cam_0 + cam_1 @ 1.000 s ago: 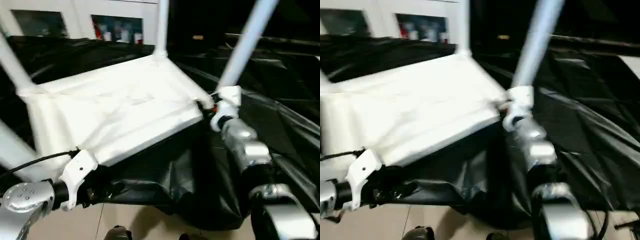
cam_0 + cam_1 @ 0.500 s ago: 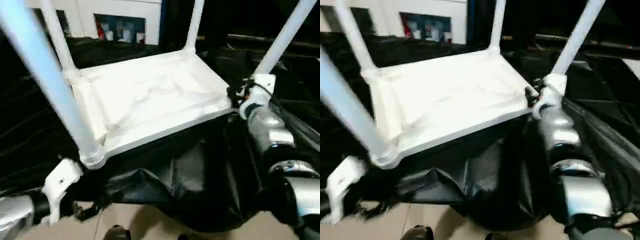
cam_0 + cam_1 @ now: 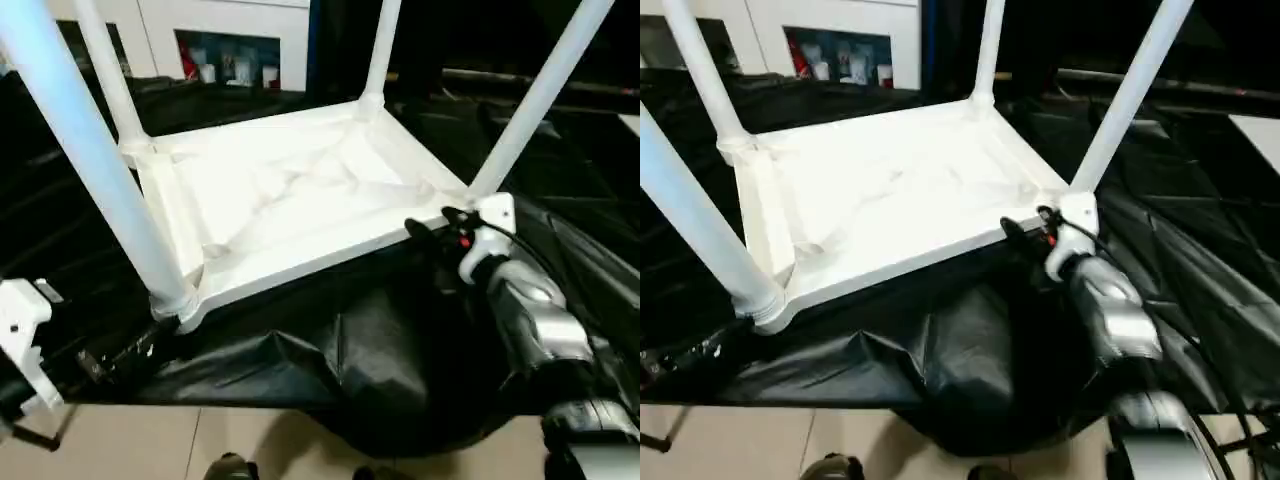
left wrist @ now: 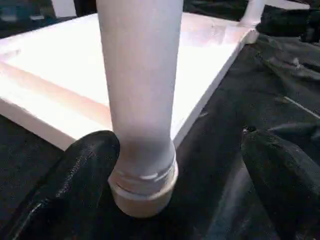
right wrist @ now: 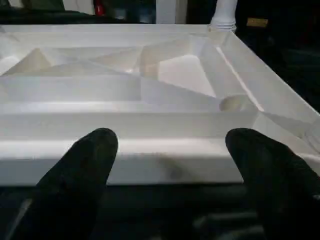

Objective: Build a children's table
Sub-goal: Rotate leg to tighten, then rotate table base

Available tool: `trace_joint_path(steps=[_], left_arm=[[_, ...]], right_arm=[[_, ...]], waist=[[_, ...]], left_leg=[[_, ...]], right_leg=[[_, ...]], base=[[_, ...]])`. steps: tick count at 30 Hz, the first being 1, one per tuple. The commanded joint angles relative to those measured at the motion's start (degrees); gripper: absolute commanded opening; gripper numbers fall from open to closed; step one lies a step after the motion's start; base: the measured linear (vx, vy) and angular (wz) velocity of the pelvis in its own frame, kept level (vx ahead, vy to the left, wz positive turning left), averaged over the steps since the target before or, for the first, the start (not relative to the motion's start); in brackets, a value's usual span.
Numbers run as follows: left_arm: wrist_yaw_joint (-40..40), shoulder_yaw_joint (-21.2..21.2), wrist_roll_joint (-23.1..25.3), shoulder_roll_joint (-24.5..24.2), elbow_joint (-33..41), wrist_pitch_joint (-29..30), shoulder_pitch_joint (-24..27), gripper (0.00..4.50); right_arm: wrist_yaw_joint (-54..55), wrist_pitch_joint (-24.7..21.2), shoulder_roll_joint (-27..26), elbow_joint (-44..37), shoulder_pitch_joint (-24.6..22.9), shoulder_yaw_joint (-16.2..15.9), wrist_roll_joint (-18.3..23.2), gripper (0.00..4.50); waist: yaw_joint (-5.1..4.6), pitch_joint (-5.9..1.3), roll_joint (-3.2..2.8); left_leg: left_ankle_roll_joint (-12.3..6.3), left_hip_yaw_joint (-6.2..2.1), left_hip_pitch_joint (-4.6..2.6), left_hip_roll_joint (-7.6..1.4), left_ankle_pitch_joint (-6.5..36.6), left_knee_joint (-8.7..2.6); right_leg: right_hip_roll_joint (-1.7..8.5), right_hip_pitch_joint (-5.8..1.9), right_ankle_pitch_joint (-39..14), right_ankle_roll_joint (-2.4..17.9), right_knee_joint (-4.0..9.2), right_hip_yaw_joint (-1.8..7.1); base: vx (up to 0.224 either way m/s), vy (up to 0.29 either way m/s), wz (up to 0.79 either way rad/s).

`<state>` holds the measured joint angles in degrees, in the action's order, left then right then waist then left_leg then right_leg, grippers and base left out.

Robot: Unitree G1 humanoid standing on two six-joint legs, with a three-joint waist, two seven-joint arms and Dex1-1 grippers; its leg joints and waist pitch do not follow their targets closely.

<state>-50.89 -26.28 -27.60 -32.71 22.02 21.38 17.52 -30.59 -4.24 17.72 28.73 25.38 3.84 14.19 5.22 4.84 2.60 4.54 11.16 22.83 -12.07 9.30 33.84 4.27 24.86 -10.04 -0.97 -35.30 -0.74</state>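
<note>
A crumpled black plastic sheet (image 3: 350,350) covered the work surface and hung in folds over its near edge, with a strip of pale tiled floor (image 3: 250,440) below. At the back of the room stood a white cabinet (image 3: 240,30) with a dark shelf opening holding small red and white items too blurred to name.

The tabletop (image 3: 290,200) lay upside down on the black sheet, its ribbed underside facing up: raised edges ran round the rim, and diagonal ribs crossed the shallow middle. Four white tubular legs stood upright in its corner sockets: the near-left leg (image 3: 90,160), the far-left leg (image 3: 105,75), the far-right leg (image 3: 380,50) and the near-right leg (image 3: 535,100). In the left wrist view the near-left leg (image 4: 142,100) sat in a round collar at the corner, with a narrow seam ring visible just above the socket.

The right gripper (image 5: 172,165) faced the tabletop's near long edge from just in front, its two black fingers (image 5: 85,165) spread wide with the white rim between and beyond them, not touching it that I could tell. In the head view it sat just beside the near-right corner, below the near-right leg.

The left gripper (image 4: 175,185) had its fingers (image 4: 75,180) wide apart on either side of the base of the near-left leg, one finger close against the collar, the other well clear. It gripped nothing.
</note>
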Motion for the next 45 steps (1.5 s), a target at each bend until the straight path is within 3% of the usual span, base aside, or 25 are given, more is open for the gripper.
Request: trace_joint_path(steps=[1, 6, 10, 12, 13, 14, 16, 19, 27, 28, 30, 31, 33, 37, 39, 42, 45], left_arm=[[0.2, -1.0, -0.8, -0.1, -1.1, -0.3, -0.2, 4.50], [3.3, -1.0, -1.9, 1.6, -2.4, -1.5, -5.1, 4.50], [6.5, 4.9, -1.4, 5.1, -3.0, -2.2, -13.6, 4.50], [5.9, 8.2, -2.4, 6.9, -3.2, -1.4, -17.2, 4.50], [5.7, 9.1, -2.9, 7.5, -3.3, -1.0, -18.4, 4.50], [5.5, 10.3, -4.0, 8.5, -3.1, -0.2, -20.1, 4.50], [5.1, 12.2, -6.2, 9.8, -2.4, 1.8, -22.3, 4.50], [4.1, 15.7, -9.3, 10.9, -0.4, 5.4, -24.2, 4.50], [1.3, 23.3, -14.5, 12.4, 1.2, 11.7, -28.8, 4.50], [1.0, 25.8, -14.4, 13.7, 0.8, 12.3, -30.8, 4.50], [1.0, 26.0, -14.4, 13.9, 0.7, 12.3, -30.9, 4.50], [1.1, 28.4, -13.9, 15.7, -0.5, 12.0, -33.1, 4.50], [0.6, 31.3, -13.6, 17.7, -2.3, 11.9, -35.9, 4.50], [0.0, 33.4, -12.3, 19.9, -5.0, 11.0, -38.8, 4.50], [-0.5, 34.6, -11.7, 21.1, -6.7, 10.5, -40.4, 4.50], [-0.6, 36.1, -10.1, 22.9, -9.3, 9.2, -42.3, 4.50], [-0.4, 37.5, -8.4, 24.0, -11.5, 7.5, -43.6, 4.50]], right_arm=[[-1.0, -3.1, 1.2, -5.0, -2.9, -0.6, 1.1, 4.41], [-0.9, -6.2, 1.4, -8.8, -5.9, -1.1, 1.5, 4.46], [-1.0, -8.5, 0.2, -7.0, -5.1, -3.1, -0.5, 4.46], [0.5, -8.8, -0.6, -5.0, -3.9, -3.7, -2.1, 4.46], [1.2, -8.9, -0.9, -4.2, -3.2, -3.8, -2.6, 4.46], [2.6, -8.5, -1.4, -2.5, -2.1, -3.9, -3.4, 4.46], [5.0, -8.7, -2.1, 0.0, -0.5, -3.9, -4.2, 4.46], [7.8, -8.3, -2.8, 3.8, 1.2, -4.2, -5.6, 4.46], [9.5, -6.8, -5.0, 10.9, 5.1, -4.7, -7.2, 4.46], [10.3, -5.6, -6.1, 13.8, 7.2, -5.0, -7.7, 4.46], [10.3, -5.5, -6.2, 14.0, 7.4, -5.0, -7.7, 4.46], [10.0, -4.9, -7.6, 15.6, 9.0, -5.5, -8.1, 4.46], [9.2, -4.2, -9.5, 17.3, 10.6, -6.4, -8.5, 4.46], [8.9, -3.8, -11.5, 18.7, 11.9, -7.2, -8.9, 4.46], [8.9, -3.4, -12.8, 19.7, 12.7, -7.4, -9.2, 4.46], [8.8, -2.6, -14.0, 20.8, 13.3, -7.6, -9.6, 4.46], [8.3, -1.9, -14.4, 21.8, 13.6, -7.4, -10.0, 4.46]], waist=[[0.14, -3.24, -0.92], [0.07, -3.21, -0.53], [0.15, -3.14, -0.61], [0.09, -3.30, -0.39], [0.12, -3.53, -0.35], [0.23, -3.60, -0.88], [0.09, -4.03, -0.74], [0.20, -4.20, -1.09], [0.03, -4.39, -0.51], [-0.10, -4.30, -0.65], [-0.16, -4.22, -0.64], [-0.20, -4.29, -0.11], [-0.31, -4.33, -0.07], [-0.76, -4.39, 0.09], [-1.20, -4.47, 0.00], [-1.60, -4.52, 0.05], [-1.72, -4.66, -0.02]], left_leg=[[-0.53, -0.30, -1.71, -0.53, 19.6, -4.60], [-0.27, -0.45, -1.70, -0.56, 20.1, -4.71], [0.59, -0.48, -1.93, -0.57, 20.9, -4.73], [1.05, -0.62, -1.53, -0.46, 19.9, -4.79], [1.26, -0.57, -1.61, -0.39, 19.2, -4.61], [1.48, -0.64, -1.73, -0.40, 18.8, -4.59], [1.69, -0.39, -1.74, -0.20, 17.0, -4.21], [1.63, -0.24, -1.88, -0.16, 15.8, -3.95], [1.09, -0.09, -1.61, -0.11, 13.4, -3.75], [1.32, -0.08, -1.65, -0.16, 14.2, -3.74], [1.56, -0.07, -1.69, -0.13, 14.6, -3.74], [1.54, -0.04, -1.53, -0.13, 14.3, -3.68], [1.60, -0.09, -1.35, -0.08, 14.0, -3.67], [1.80, -0.27, -0.95, 0.02, 13.3, -3.70], [1.66, -0.20, -1.24, 0.05, 13.9, -3.57], [1.57, -0.41, -0.89, 0.03, 13.4, -3.64], [0.93, -0.29, -1.16, 0.02, 12.8, -3.48]], right_leg=[[1.33, -2.05, -14.6, 7.7, 4.32, 1.24], [1.48, -1.99, -16.3, 7.7, 4.42, 1.16], [1.65, -1.74, -18.1, 7.4, 4.57, 1.20], [1.84, -2.10, -18.4, 7.1, 4.43, 1.15], [1.93, -2.15, -18.0, 7.0, 4.37, 1.17], [1.99, -2.09, -17.4, 7.2, 4.30, 1.20], [1.65, -2.26, -13.2, 8.6, 3.90, 1.09], [1.61, -2.25, -10.8, 9.6, 3.57, 1.04], [1.53, -2.79, -7.9, 10.4, 3.14, 0.94], [1.64, -2.72, -9.5, 10.2, 3.29, 0.96], [1.63, -2.69, -10.5, 10.1, 3.45, 0.99], [1.67, -2.91, -10.7, 9.6, 3.40, 1.04], [1.81, -2.99, -11.5, 9.2, 3.42, 1.05], [1.88, -3.33, -11.9, 8.7, 3.31, 0.97], [1.88, -3.07, -12.7, 8.9, 3.48, 0.98], [2.03, -3.51, -12.1, 9.1, 3.36, 0.88], [1.94, -3.39, -10.3, 9.8, 3.32, 0.90]], base=[[0.000, 0.000, 0.00], [0.000, 0.000, 0.00], [0.000, 0.000, 0.00], [0.000, 0.000, 0.00], [0.000, 0.000, 0.00], [0.000, 0.000, 0.00], [0.000, 0.000, 0.00], [0.000, 0.000, 0.00], [0.000, 0.000, 0.00], [0.000, 0.000, 0.00], [0.000, 0.000, 0.00], [0.000, 0.000, 0.00], [0.000, 0.000, 0.00], [0.000, 0.000, 0.00], [0.000, 0.000, 0.00], [0.000, 0.000, 0.00], [0.000, 0.000, 0.00]])
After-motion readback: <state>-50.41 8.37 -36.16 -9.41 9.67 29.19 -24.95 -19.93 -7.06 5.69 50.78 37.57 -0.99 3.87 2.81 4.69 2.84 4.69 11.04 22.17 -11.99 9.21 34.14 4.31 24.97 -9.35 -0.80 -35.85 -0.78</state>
